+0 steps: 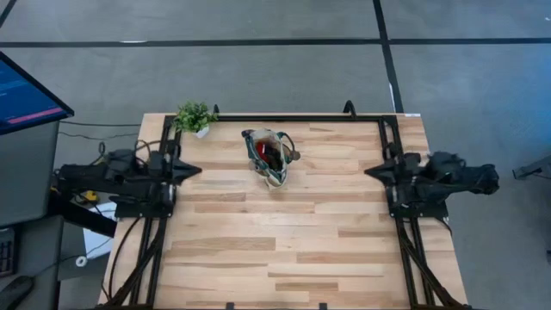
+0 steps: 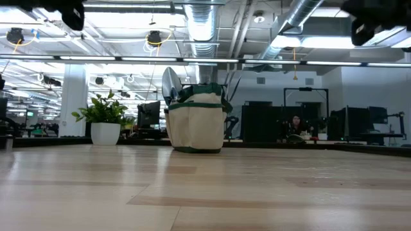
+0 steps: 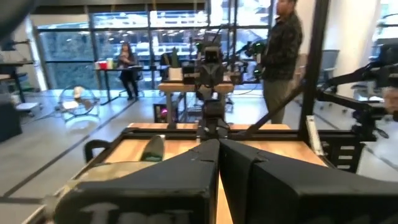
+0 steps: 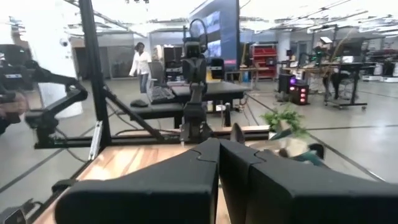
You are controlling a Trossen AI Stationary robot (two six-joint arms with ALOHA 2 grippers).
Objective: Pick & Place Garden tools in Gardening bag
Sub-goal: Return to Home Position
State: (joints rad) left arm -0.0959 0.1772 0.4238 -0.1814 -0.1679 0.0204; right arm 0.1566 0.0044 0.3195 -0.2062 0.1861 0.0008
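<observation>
The beige gardening bag [image 1: 272, 155] with dark green trim stands on the table toward the far edge. It also shows in the low view [image 2: 196, 122]. Garden tools sit inside it: a silver trowel blade [image 2: 171, 83] sticks up from its top, and a red-and-black item [image 1: 263, 152] shows from above. My left gripper [image 1: 196, 170] is shut and empty, raised above the table's left edge. My right gripper [image 1: 368, 172] is shut and empty, raised above the right edge. Both point toward the table's middle.
A small green potted plant [image 1: 195, 117] in a white pot stands at the far left, left of the bag. People show in the room beyond the table. The wooden tabletop [image 1: 284, 241] stretches bare between the arms and toward the near edge.
</observation>
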